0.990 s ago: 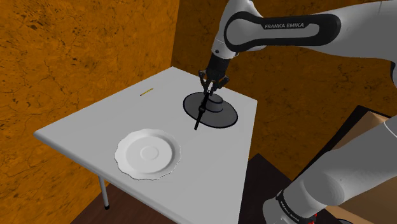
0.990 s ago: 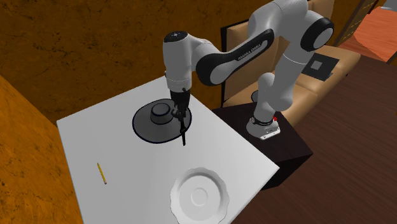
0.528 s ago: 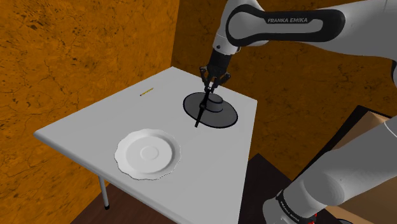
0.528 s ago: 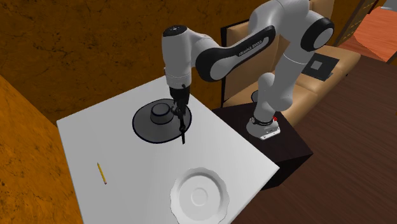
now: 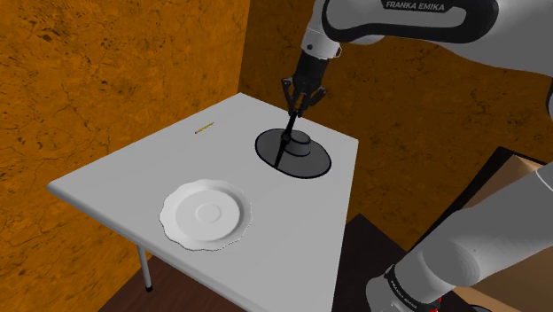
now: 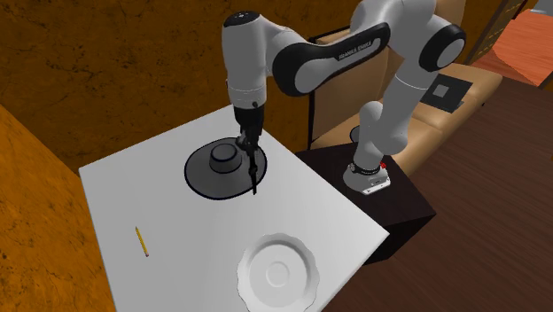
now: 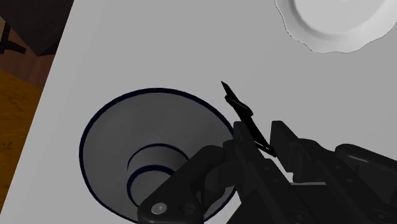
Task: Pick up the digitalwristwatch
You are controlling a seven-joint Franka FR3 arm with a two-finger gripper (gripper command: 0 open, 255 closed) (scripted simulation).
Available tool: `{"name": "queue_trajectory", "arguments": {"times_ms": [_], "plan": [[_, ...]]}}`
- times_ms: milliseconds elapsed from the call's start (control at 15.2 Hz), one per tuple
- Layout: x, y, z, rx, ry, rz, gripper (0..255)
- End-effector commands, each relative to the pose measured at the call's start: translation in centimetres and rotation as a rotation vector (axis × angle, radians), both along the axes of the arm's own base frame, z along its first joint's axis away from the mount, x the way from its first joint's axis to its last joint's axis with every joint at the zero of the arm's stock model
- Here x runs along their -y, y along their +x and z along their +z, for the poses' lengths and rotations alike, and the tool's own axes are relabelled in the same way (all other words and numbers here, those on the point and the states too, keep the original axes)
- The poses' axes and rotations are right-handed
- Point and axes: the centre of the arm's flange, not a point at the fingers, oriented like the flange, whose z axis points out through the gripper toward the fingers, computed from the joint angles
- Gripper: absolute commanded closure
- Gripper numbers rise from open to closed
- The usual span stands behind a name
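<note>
Setting: white table [image 5: 106, 182], mottled orange walls [image 5: 106, 71] behind.
Your pincer: all-black two-finger gripper [image 5: 297, 106], clenched on the top end of the slim black digital wristwatch [image 5: 284, 144].
Watch: hangs from your fingers, lower end over the table just beside the round grey dark-rimmed dish [image 5: 312, 165].
Farther out: white scalloped plate [image 5: 206, 214] and small yellow pencil [image 5: 205, 128], each well apart from the dish.
</note>
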Motion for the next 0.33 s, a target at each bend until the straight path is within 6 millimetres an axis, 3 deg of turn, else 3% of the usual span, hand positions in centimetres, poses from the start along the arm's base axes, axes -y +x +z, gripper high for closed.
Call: {"name": "queue_trajectory", "arguments": {"times_ms": [0,264], "plan": [[0.0,0.0,1.0,0.0,0.0,0.0,255],[0.0,0.0,2.1,0.0,0.0,0.0,255]]}}
